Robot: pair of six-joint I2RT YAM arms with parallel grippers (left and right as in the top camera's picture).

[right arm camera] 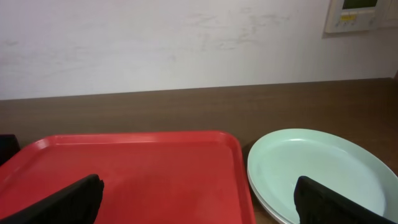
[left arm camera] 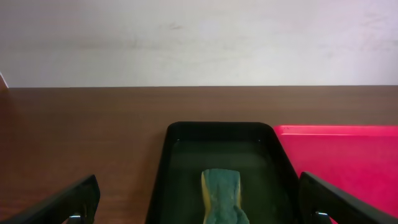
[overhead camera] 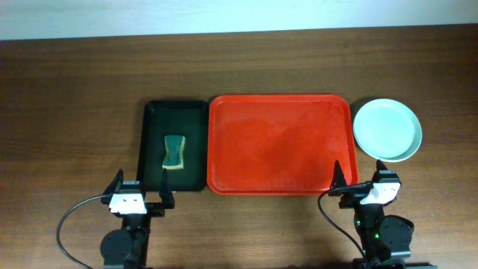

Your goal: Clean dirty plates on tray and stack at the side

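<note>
Mint-blue plates (overhead camera: 387, 129) sit stacked on the table just right of the red tray (overhead camera: 280, 142). In the right wrist view the top plate (right arm camera: 317, 168) looks smooth, with another rim showing under it. No plate lies on the tray (right arm camera: 124, 168). My right gripper (overhead camera: 358, 179) hangs open at the tray's near right corner, its fingers straddling the tray edge and the plates (right arm camera: 199, 205). My left gripper (overhead camera: 142, 183) is open too, near the front end of the black tray, holding nothing (left arm camera: 199, 208).
A narrow black tray (overhead camera: 154, 149) lies left of the red one, touching it, with a green-and-yellow sponge (overhead camera: 174, 152) in its middle (left arm camera: 222, 194). Brown tabletop surrounds both trays; a pale wall runs along the far edge.
</note>
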